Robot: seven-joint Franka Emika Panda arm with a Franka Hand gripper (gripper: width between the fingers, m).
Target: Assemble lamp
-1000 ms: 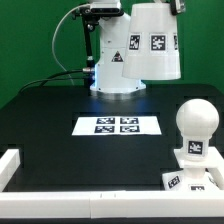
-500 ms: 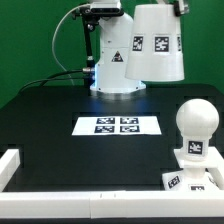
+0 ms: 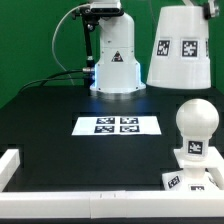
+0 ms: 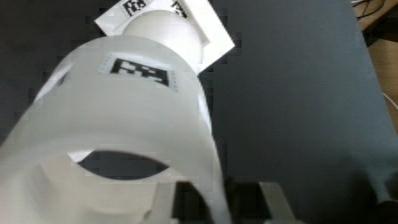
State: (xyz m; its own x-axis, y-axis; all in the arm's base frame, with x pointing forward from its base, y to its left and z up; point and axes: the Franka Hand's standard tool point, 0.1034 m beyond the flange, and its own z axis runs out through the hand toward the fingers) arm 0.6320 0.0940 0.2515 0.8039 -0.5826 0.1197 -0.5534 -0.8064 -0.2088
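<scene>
The white cone shade [image 3: 180,48] hangs in the air at the exterior view's upper right, carrying black-and-white tags. My gripper [image 3: 205,5] is at its top edge, mostly cut off by the frame. In the wrist view the shade [image 4: 125,120] fills the picture's left half, and my gripper [image 4: 221,200] is shut on its rim, one finger on each side of the wall. The ball bulb [image 3: 194,118] sits on the angular base block [image 3: 192,160] at the exterior view's lower right, below the shade.
The marker board [image 3: 118,125] lies flat mid-table. The robot's white pedestal [image 3: 115,60] stands at the back. A white rail [image 3: 20,165] edges the table's front and the exterior view's left side. Green walls behind.
The shade, held in my gripper, has moved toward the exterior view's right, from beside the robot pedestal to above the bulb and base.
</scene>
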